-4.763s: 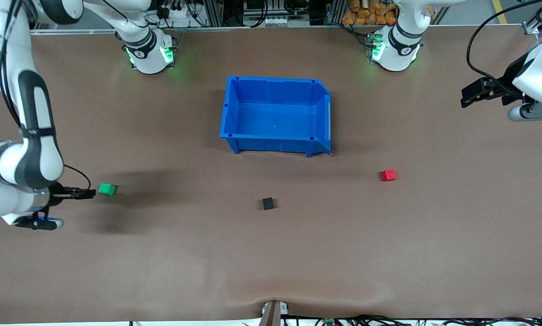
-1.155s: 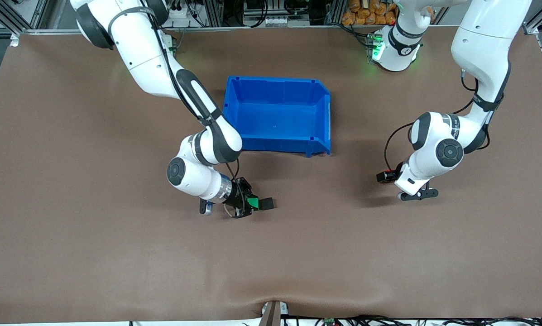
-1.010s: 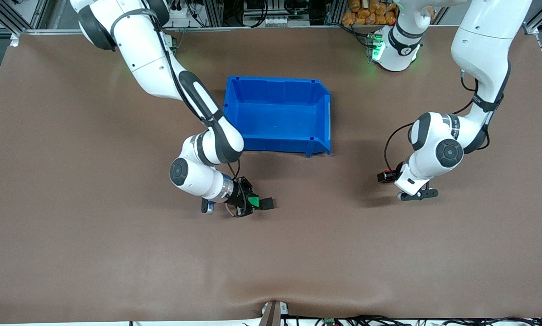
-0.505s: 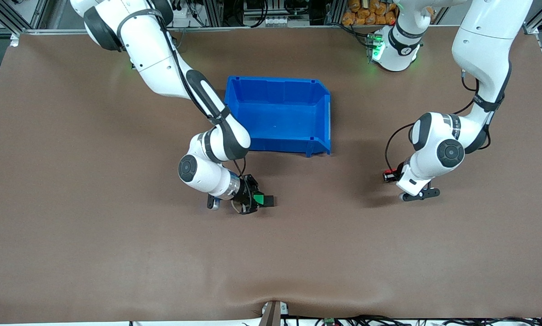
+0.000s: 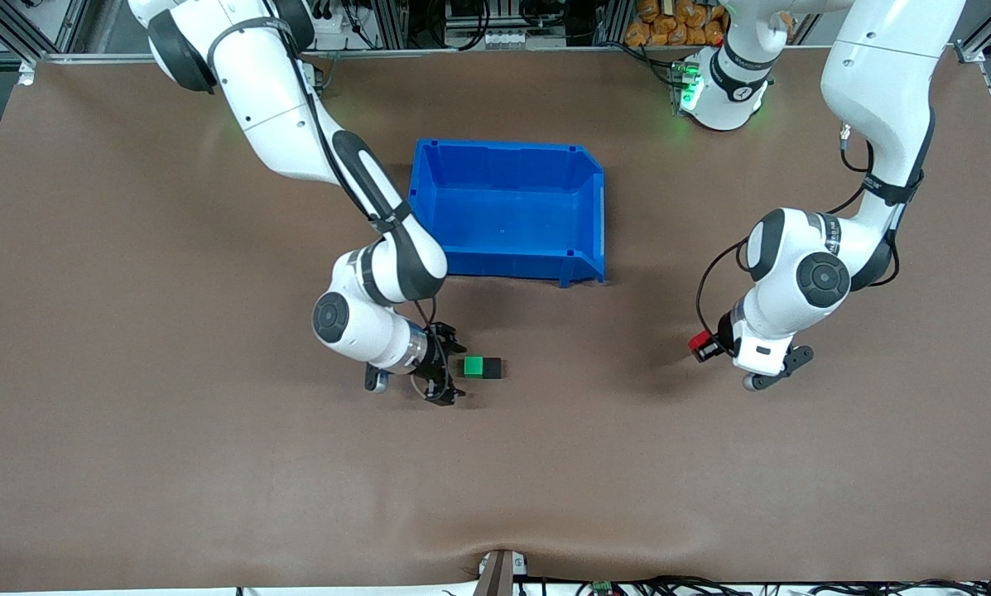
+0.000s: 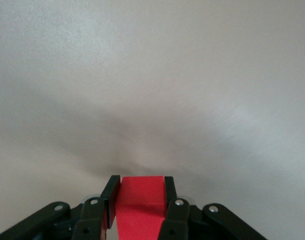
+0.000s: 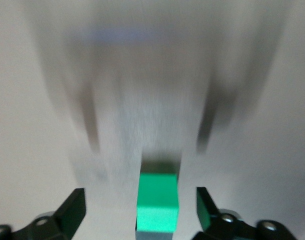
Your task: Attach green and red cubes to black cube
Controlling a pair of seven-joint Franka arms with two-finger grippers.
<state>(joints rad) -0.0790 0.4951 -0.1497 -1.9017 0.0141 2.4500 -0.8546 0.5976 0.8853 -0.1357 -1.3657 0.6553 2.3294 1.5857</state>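
Resting against black cube (image 5: 490, 367), green cube (image 5: 473, 367) looks joined; right gripper (image 5: 445, 370) released beside it. Left gripper (image 5: 717, 346) clenches red cube (image 5: 699, 345) above table (image 5: 172, 463), ready for black cube's free side.

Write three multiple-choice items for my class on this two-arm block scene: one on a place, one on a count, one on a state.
1. Where is the small green cube?
A. In the blue plastic bin
B. On the table, against the small matte black cube
C. In the left hand

2. How many small cubes are in sight?
A. Two
B. Three
C. Four

3. How is the right hand?
A. Open, clear of the green cube
B. Shut on the green cube
C. Shut on the black cube

Answers:
1 B, green and black sit side by side, touching.
2 B, green, black and the small red cube.
3 A, the right wrist view shows its fingers spread wide of the green cube; the left hand is shut on the red cube.
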